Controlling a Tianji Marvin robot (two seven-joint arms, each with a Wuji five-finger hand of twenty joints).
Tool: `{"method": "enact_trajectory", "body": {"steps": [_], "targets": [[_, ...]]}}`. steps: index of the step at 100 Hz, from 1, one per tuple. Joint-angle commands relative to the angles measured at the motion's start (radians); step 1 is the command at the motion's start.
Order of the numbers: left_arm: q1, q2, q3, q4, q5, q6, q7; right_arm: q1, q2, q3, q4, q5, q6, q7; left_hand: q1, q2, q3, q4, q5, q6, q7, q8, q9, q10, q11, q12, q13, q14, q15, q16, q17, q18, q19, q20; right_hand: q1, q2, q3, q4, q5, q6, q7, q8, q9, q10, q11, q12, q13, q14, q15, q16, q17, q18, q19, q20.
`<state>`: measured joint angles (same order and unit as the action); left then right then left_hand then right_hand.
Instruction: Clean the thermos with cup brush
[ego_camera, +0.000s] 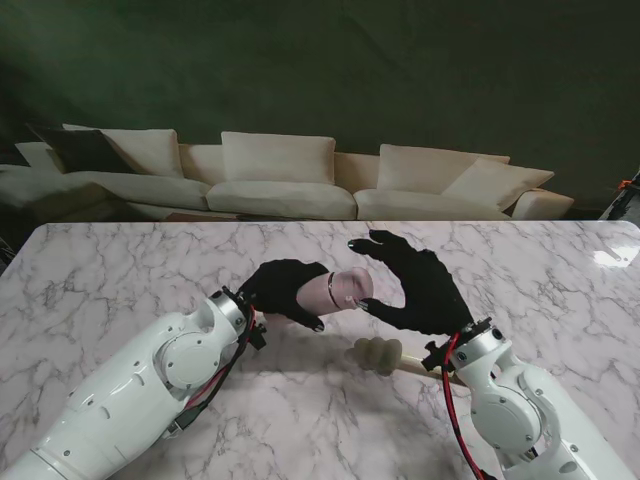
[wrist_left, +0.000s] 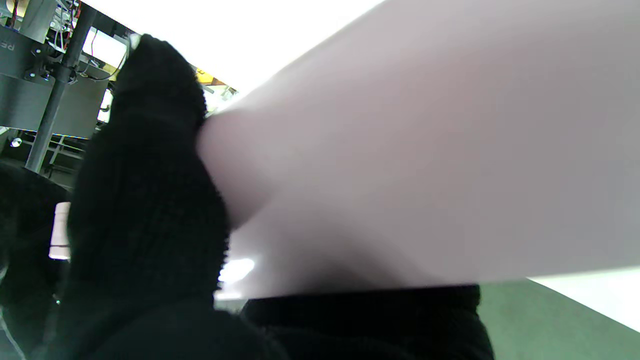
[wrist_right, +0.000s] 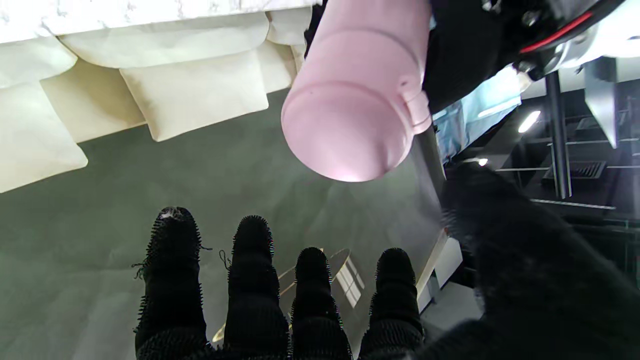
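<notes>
My left hand (ego_camera: 285, 290), in a black glove, is shut on the pink thermos (ego_camera: 345, 288) and holds it on its side above the table, its capped end pointing towards my right hand. That pink body (wrist_left: 425, 165) fills the left wrist view. My right hand (ego_camera: 420, 285) is open, fingers spread and curved around the capped end without touching it. In the right wrist view the lid end of the thermos (wrist_right: 355, 110) hangs just beyond my fingertips (wrist_right: 252, 240). The cup brush (ego_camera: 378, 354), with a pale sponge head and wooden handle, lies on the table under my right wrist.
The white marble table (ego_camera: 120, 280) stretches to both sides. A cream sofa (ego_camera: 280, 180) stands behind the table's far edge against a dark green wall.
</notes>
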<state>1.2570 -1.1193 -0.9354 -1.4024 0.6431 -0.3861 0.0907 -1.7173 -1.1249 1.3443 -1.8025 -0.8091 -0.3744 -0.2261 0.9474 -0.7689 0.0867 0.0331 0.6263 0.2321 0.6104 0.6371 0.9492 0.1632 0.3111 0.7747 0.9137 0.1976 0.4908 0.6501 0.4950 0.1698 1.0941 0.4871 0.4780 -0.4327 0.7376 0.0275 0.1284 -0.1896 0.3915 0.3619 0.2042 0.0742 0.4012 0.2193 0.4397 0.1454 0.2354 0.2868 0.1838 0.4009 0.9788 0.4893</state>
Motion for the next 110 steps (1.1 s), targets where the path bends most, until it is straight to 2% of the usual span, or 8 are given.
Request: {"method": "enact_trajectory", "body": {"steps": [1,10,22,47,56,75,90,110], "targets": [[-0.004,-0.002,0.000,-0.009,0.000,-0.005,-0.009,-0.023,0.017,0.013,-0.005,-0.008,0.004,0.016,0.324,0.514,0.242,-0.004,0.096,-0.220,0.145,0.035,0.000,-0.059,0.031,0.004,0.083,-0.080,0.186,0.051,0.027,-0.104,0.089,0.040,0.033,-0.079,0.226,0.050,-0.033,-0.063,-0.058,-0.032,-0.026,-0.016,-0.054,-0.018,0.023,-0.018,-0.036,-0.022,0.005,0.018,-0.017,-0.014],[-0.005,-0.002,0.001,-0.008,0.000,-0.006,-0.010,-0.035,0.027,0.036,-0.004,-0.057,-0.023,0.028,0.325,0.513,0.242,-0.004,0.095,-0.220,0.144,0.035,0.000,-0.058,0.030,0.003,0.082,-0.079,0.186,0.051,0.027,-0.104,0.089,0.040,0.097,-0.127,0.416,0.060,-0.028,-0.106,-0.115,-0.042,-0.026,-0.016,-0.079,-0.028,0.044,-0.033,-0.030,-0.018,0.028,0.006,-0.014,-0.017],[-0.006,-0.002,0.003,-0.007,-0.001,-0.009,-0.010,-0.028,0.035,0.038,0.012,-0.118,-0.023,0.022,0.326,0.513,0.242,-0.004,0.095,-0.219,0.145,0.035,0.001,-0.058,0.030,0.004,0.083,-0.080,0.186,0.051,0.027,-0.105,0.089,0.040,0.205,-0.158,0.489,0.039,-0.015,-0.154,-0.182,-0.050,-0.027,-0.019,-0.095,-0.033,0.086,-0.048,0.008,0.003,0.072,-0.011,0.022,-0.004],[-0.007,-0.002,0.007,-0.005,-0.004,-0.011,-0.010,0.045,0.046,-0.023,0.080,-0.221,0.007,-0.037,0.327,0.514,0.242,-0.004,0.095,-0.220,0.144,0.035,-0.001,-0.058,0.030,0.004,0.081,-0.079,0.186,0.051,0.026,-0.104,0.089,0.040,0.064,-0.169,0.267,-0.081,-0.019,-0.135,-0.107,0.015,-0.028,-0.003,-0.120,-0.041,0.116,-0.063,0.194,0.127,0.151,-0.093,0.177,0.095],[-0.006,-0.002,0.008,-0.006,-0.004,-0.011,-0.012,0.076,0.047,-0.053,0.107,-0.228,0.012,-0.052,0.327,0.514,0.241,-0.004,0.094,-0.218,0.143,0.035,-0.001,-0.058,0.029,0.004,0.081,-0.079,0.186,0.051,0.025,-0.104,0.089,0.040,0.036,-0.181,0.233,-0.096,-0.030,-0.081,-0.044,0.041,-0.024,0.007,-0.021,0.003,0.146,-0.085,0.269,0.168,0.196,-0.132,0.233,0.124],[-0.005,-0.001,0.009,-0.008,-0.006,-0.008,-0.016,0.115,0.044,-0.094,0.143,-0.203,0.003,-0.054,0.327,0.514,0.241,-0.004,0.095,-0.219,0.143,0.035,0.000,-0.057,0.030,0.004,0.081,-0.079,0.186,0.051,0.025,-0.104,0.089,0.040,0.038,-0.127,0.212,-0.137,0.029,-0.038,0.190,0.111,-0.017,0.009,0.346,0.147,0.266,-0.169,0.532,0.304,0.375,-0.277,0.418,0.194],[-0.006,-0.002,0.011,-0.009,-0.007,-0.004,-0.018,0.121,0.036,-0.103,0.151,-0.150,-0.020,-0.051,0.327,0.514,0.241,-0.004,0.095,-0.220,0.143,0.035,0.000,-0.058,0.030,0.004,0.082,-0.078,0.186,0.051,0.025,-0.104,0.089,0.040,0.034,-0.065,0.174,-0.160,0.149,0.049,0.323,0.135,0.128,-0.011,0.429,0.209,0.369,-0.188,0.671,0.356,0.492,-0.339,0.519,0.198],[-0.008,-0.003,0.018,-0.009,-0.012,0.002,-0.018,0.123,0.037,-0.105,0.139,-0.114,-0.032,0.004,0.327,0.514,0.241,-0.004,0.095,-0.219,0.143,0.035,-0.001,-0.057,0.030,0.004,0.081,-0.078,0.186,0.051,0.024,-0.104,0.089,0.040,-0.027,-0.026,0.110,-0.167,0.297,0.111,0.372,0.104,0.340,-0.040,0.451,0.243,0.476,-0.160,0.745,0.384,0.589,-0.323,0.602,0.198]]}}
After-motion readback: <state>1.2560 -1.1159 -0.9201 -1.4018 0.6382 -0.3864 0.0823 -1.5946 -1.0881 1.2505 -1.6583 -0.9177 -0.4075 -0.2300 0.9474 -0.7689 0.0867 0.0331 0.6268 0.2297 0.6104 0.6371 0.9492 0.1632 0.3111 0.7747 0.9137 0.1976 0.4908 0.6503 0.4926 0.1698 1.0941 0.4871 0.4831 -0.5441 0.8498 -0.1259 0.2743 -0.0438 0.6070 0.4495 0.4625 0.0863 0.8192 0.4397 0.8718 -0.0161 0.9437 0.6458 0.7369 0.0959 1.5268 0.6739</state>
